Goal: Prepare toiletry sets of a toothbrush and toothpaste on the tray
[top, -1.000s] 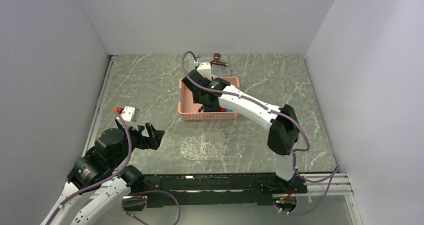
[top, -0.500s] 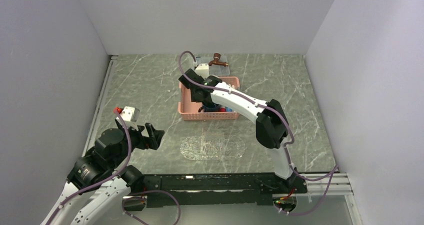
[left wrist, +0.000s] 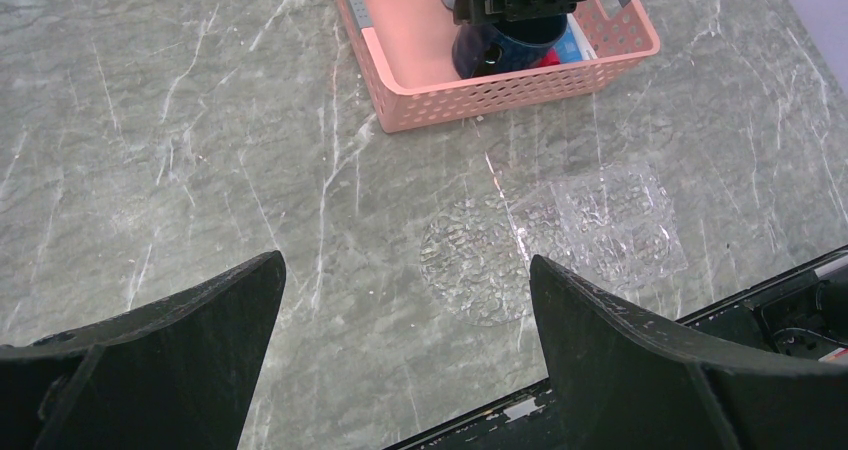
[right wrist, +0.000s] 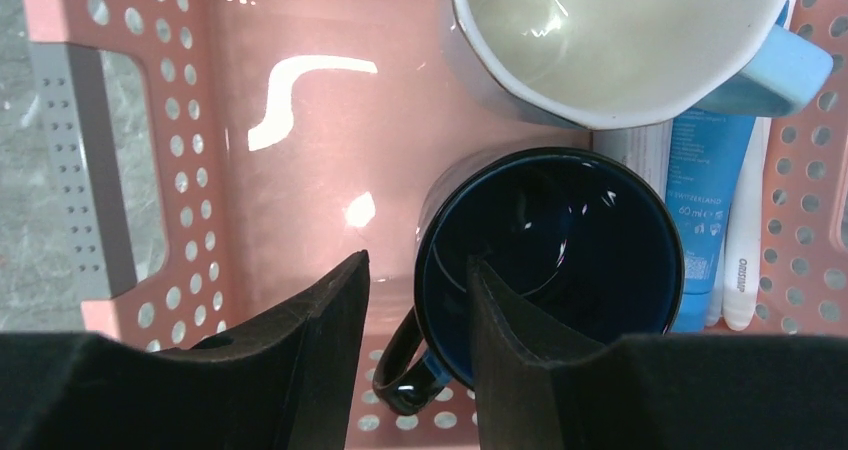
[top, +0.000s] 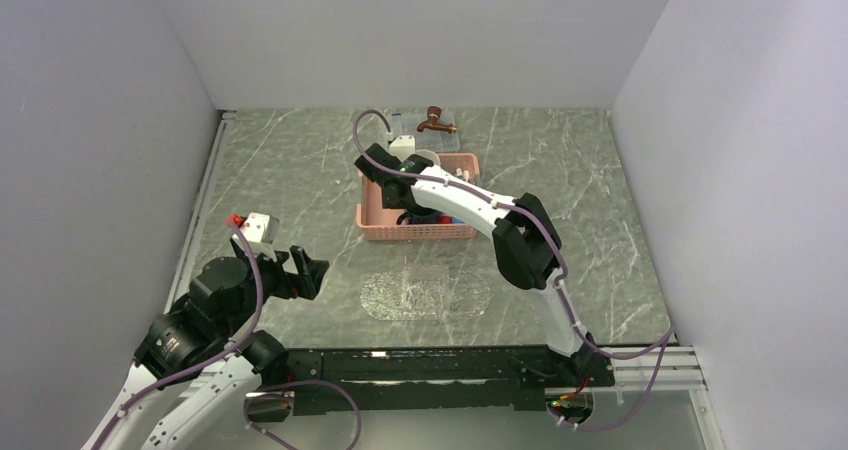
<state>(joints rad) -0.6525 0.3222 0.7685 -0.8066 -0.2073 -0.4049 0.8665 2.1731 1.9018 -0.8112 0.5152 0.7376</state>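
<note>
As the right jaws, half open and unclamped, come astride the rim of the glossy dark-blue mug, the light-blue toothpaste tube waits; left jaws gape empty.

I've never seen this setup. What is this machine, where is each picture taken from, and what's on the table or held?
Two robot arms stand at the near edge of a grey marbled table. The wide picture looks down from above; the other two come from wrist cameras. The left gripper hangs wide open, empty. The right gripper reaches into a pink lattice plastic basket, open around a dark blue mug's rim, gripping nothing. Beside the mug lie a light-blue toothpaste tube and a white toothbrush. A clear plastic tray sits empty nearer the arms.
</note>
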